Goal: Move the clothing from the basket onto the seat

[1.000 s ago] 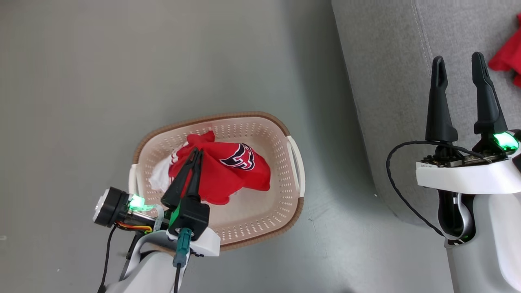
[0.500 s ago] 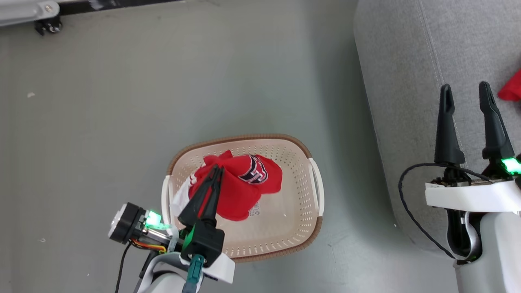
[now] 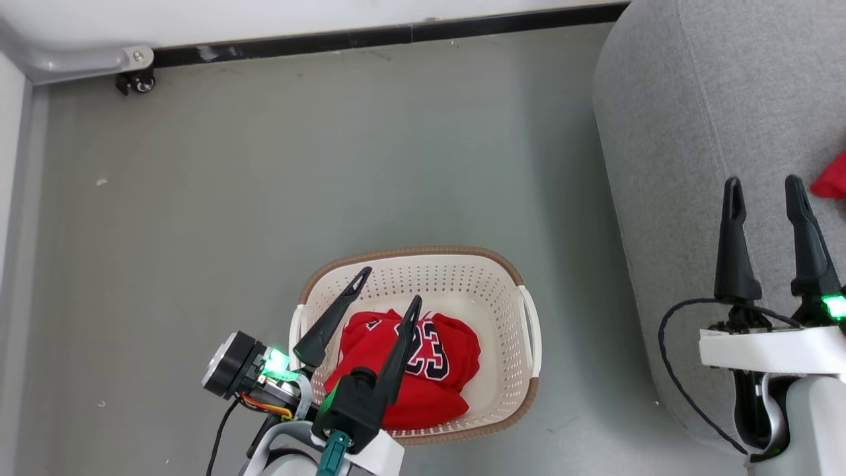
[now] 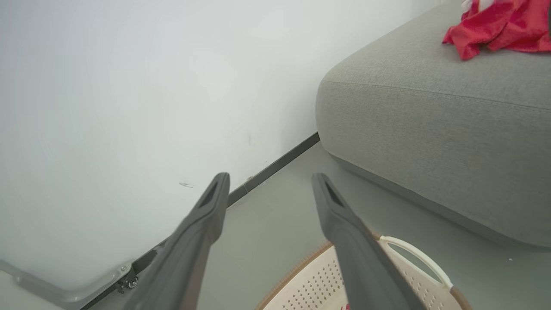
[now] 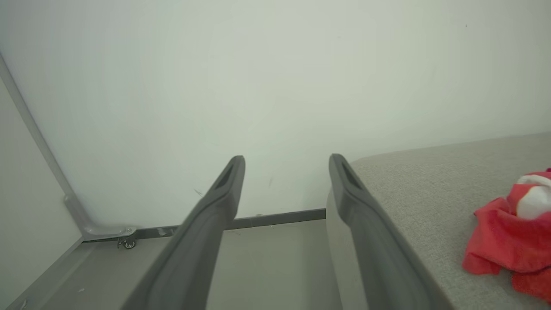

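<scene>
Grey floor and a white wall frame the scene. We find our left claw spread wide and empty, hanging over the cream basket, its fingers slanting up and rightward in the head view. Below it, back toward the wrist, the red jersey lies bunched in the near half of the basket, number 23 facing up; the tips reach past the heap toward the basket's far wall. The heap is lumpy, a little wider than deep, its long axis roughly across the basket. Our right claw is likewise wide and empty, over the left side of the grey seat, where a second red garment rests just right of its tips. The seat lies right of the basket, a strip of floor between them. We judge the left arm far nearer the jersey, and the coming grasp to call for a drop down and back. The head view gives the jersey's lie; the left wrist view looks beyond it, catching the basket's rim and white handle and the seat in profile, standing higher than the basket.
</scene>
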`<state>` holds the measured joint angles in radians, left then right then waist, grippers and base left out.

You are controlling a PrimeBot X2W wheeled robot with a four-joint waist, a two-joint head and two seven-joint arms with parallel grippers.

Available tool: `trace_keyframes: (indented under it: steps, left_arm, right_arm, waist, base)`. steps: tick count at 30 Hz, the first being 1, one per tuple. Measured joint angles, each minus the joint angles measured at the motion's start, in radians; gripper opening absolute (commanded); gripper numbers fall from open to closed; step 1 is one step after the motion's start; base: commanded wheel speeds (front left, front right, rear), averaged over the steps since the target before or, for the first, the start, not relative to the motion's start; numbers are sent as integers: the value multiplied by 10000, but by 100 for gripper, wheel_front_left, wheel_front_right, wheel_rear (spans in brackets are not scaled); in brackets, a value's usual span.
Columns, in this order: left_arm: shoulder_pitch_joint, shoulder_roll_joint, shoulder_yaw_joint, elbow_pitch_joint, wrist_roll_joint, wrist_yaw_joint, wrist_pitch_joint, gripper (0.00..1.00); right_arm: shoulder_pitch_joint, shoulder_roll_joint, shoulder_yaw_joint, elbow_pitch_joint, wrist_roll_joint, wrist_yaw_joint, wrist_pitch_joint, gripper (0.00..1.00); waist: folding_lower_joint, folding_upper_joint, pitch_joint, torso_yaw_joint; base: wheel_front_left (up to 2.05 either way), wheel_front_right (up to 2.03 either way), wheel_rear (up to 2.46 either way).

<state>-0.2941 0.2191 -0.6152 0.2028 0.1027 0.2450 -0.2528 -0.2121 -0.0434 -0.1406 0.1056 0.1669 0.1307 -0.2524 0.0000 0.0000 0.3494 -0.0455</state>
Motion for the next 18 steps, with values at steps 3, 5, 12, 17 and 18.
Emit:
trace_keyframes:
  steps: [3,5,12,17,18]
  left_arm:
    - [-6,-13,23,-148,-40,0,-4,100]
    - [-5,-6,128,-205,-96,2,-27,100]
    - [21,-8,428,-314,-357,29,-27,100]
    - [27,-10,612,-431,-489,117,-25,100]
    - [29,-13,650,-447,-535,123,-27,100]
  right_arm:
    - [176,4,-44,-10,-2,0,0,100]
    - [299,6,-98,-25,-4,0,0,100]
    - [337,6,-173,-82,-44,0,0,100]
    - [501,8,-163,-134,-113,0,0,100]
    - [493,6,-163,-146,-127,0,0,100]
  waist:
    - [1,0,-143,28]
    - [0,0,-224,29]
    - [0,0,-460,26]
    - [-1,0,-673,77]
    - [-1,0,-709,88]
  base:
    - [0,0,0]
    - [0,0,0]
    - [0,0,0]
    - [0,0,0]
    - [0,0,0]
